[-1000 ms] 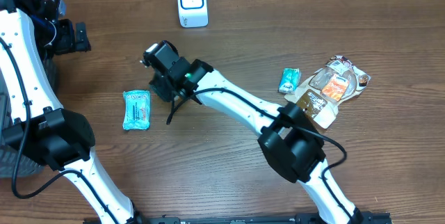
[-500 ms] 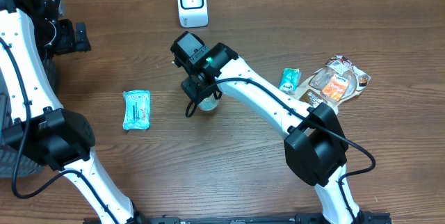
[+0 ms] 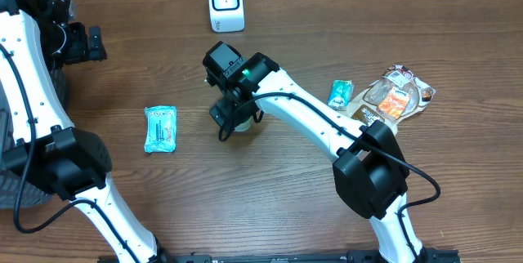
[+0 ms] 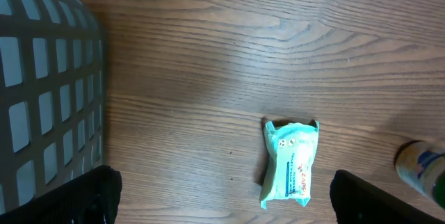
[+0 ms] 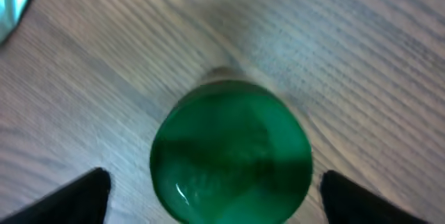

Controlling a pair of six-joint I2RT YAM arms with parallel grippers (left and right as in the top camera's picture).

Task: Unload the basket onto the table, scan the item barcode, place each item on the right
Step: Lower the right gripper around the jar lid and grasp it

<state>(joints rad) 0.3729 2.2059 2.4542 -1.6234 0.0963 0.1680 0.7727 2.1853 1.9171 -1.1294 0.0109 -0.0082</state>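
A small pale bottle with a round green cap stands upright on the wooden table, below the white scanner. My right gripper hovers straight above it. In the right wrist view that gripper is open, its black fingertips standing clear of the cap on either side. My left gripper is open and empty, high at the far left. The same bottle shows at the right edge of the left wrist view.
A teal wipes packet lies left of the bottle, also visible as the teal packet. A grey slatted basket stands at the far left. A small teal sachet and snack bags lie at the right.
My right arm swung right from beside the teal packet to the middle of the table. Its jaws have since spread wide round the upright bottle. The left arm has not moved.
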